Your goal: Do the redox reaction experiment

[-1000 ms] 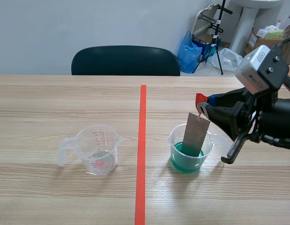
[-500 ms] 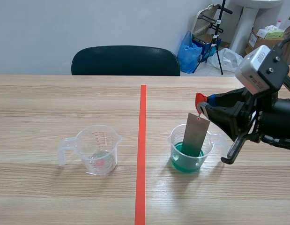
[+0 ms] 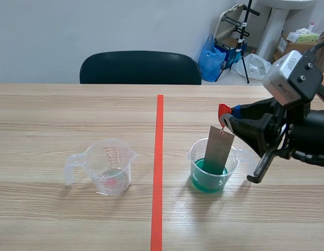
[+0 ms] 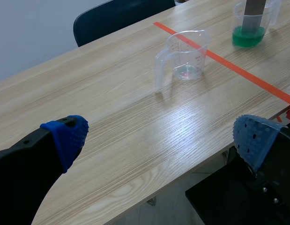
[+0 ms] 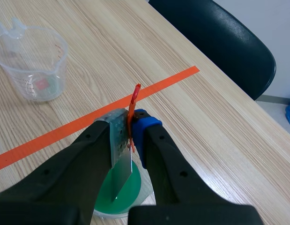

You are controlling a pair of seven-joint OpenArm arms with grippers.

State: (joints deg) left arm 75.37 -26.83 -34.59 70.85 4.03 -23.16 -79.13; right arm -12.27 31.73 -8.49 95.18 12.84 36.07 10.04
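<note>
A grey metal plate (image 3: 219,149) hangs by a red tag (image 3: 223,109) and leans with its lower end in the green liquid of a clear beaker (image 3: 211,168) right of the tape line. My right gripper (image 3: 228,118) is shut on the red tag (image 5: 132,108) just above that beaker (image 5: 130,194), with the plate (image 5: 120,154) hanging below its fingers. An empty clear beaker (image 3: 109,166) with a handle stands left of the line. My left gripper (image 4: 159,138) is open over the table's near edge, well short of the empty beaker (image 4: 184,61), and is out of the scene view.
An orange-red tape line (image 3: 158,157) runs down the middle of the wooden table (image 3: 57,115). A dark chair (image 3: 141,68) stands at the far side. Bags and boxes (image 3: 214,57) lie on the floor behind.
</note>
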